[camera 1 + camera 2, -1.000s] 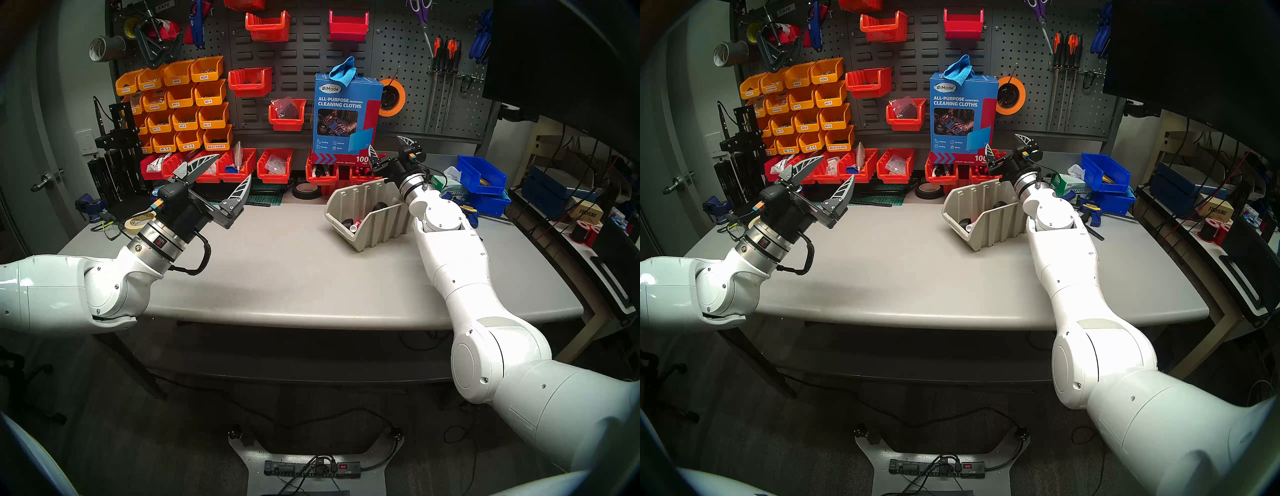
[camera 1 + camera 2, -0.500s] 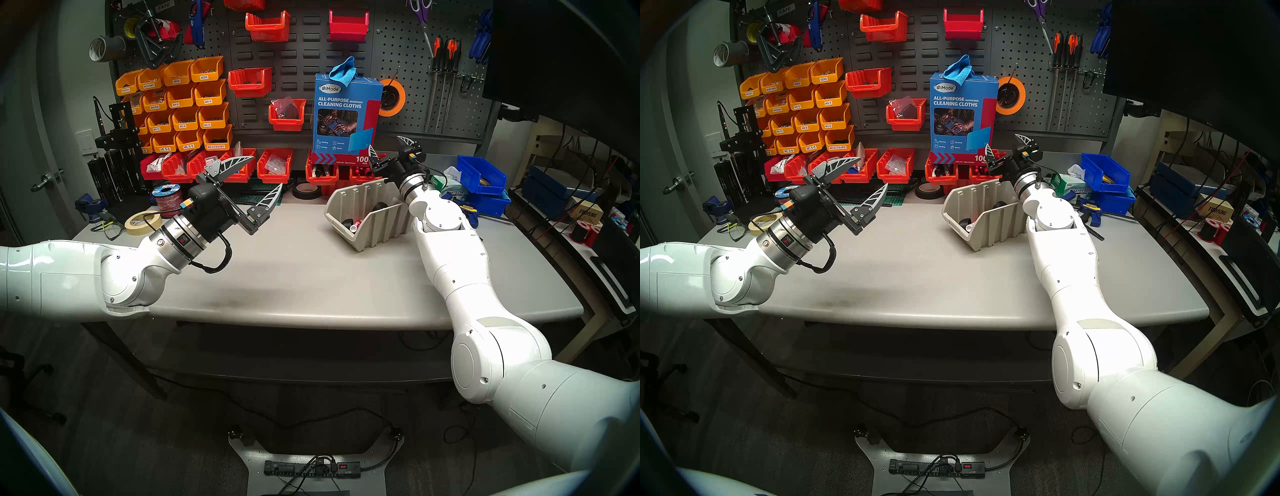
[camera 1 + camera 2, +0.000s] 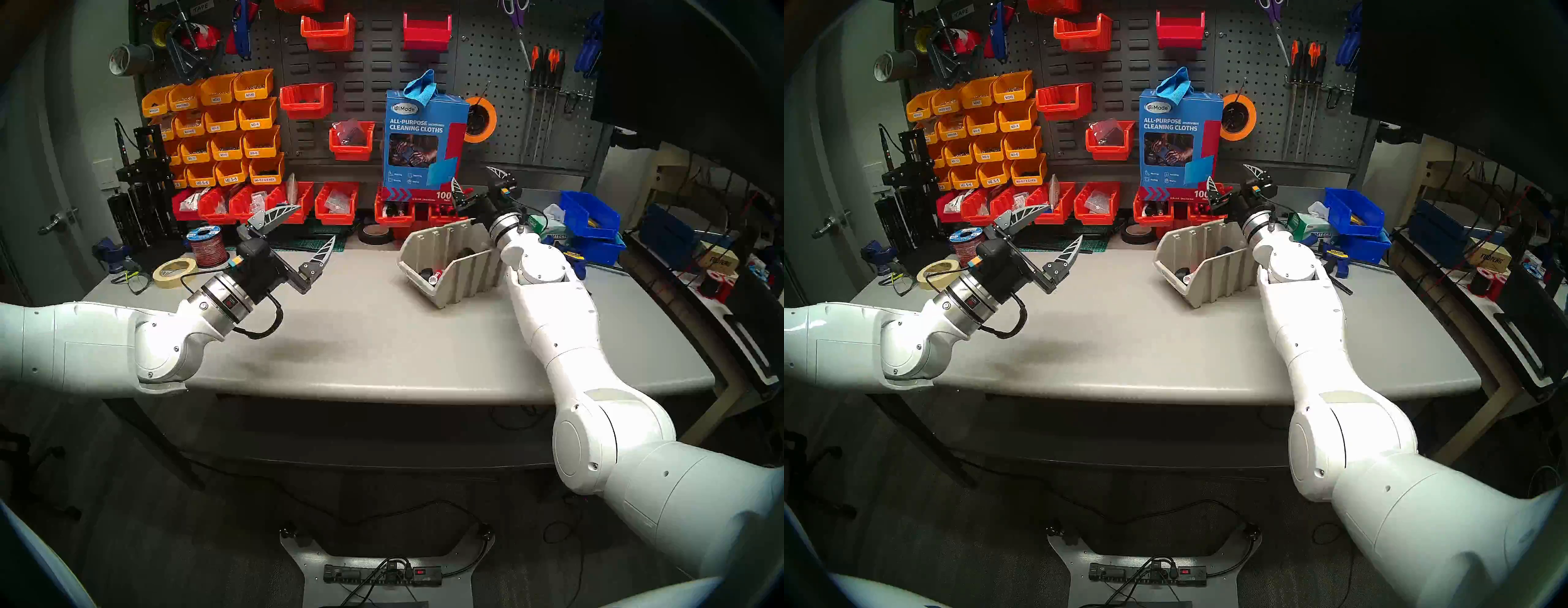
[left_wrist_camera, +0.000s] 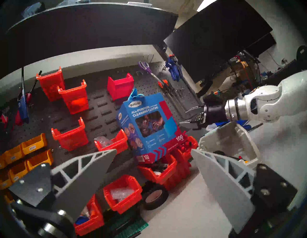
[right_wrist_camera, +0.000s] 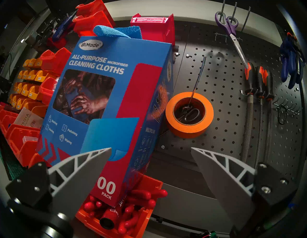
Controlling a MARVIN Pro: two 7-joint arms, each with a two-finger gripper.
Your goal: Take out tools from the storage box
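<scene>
The beige storage box (image 3: 466,278) (image 3: 1214,282) (image 4: 232,138) lies on the grey table at the back right, its low front facing left. Inside it I see the tools: a red-capped white marker (image 3: 436,276) (image 3: 1187,278) and small black round cups (image 3: 424,271) (image 3: 466,252); the rest is hidden by its walls. My right gripper (image 3: 471,174) (image 3: 1228,172) (image 5: 151,148) is open and empty, raised behind the box's far end, with the forearm along the box's right side. My left gripper (image 3: 315,224) (image 3: 1064,223) (image 4: 153,150) is open and empty above the table's left half, well left of the box.
A blue cleaning-cloths carton (image 3: 424,140) stands on red bins (image 3: 335,204) along the back edge. A black tape roll (image 3: 375,233) lies behind the box. Masking tape (image 3: 175,271) and a red wire spool (image 3: 208,248) sit at the left, blue bins (image 3: 589,216) at the right.
My left arm has swung right and forward over the table, toward the box, uncovering the wire spool and masking tape. The right arm and the box have not moved.
</scene>
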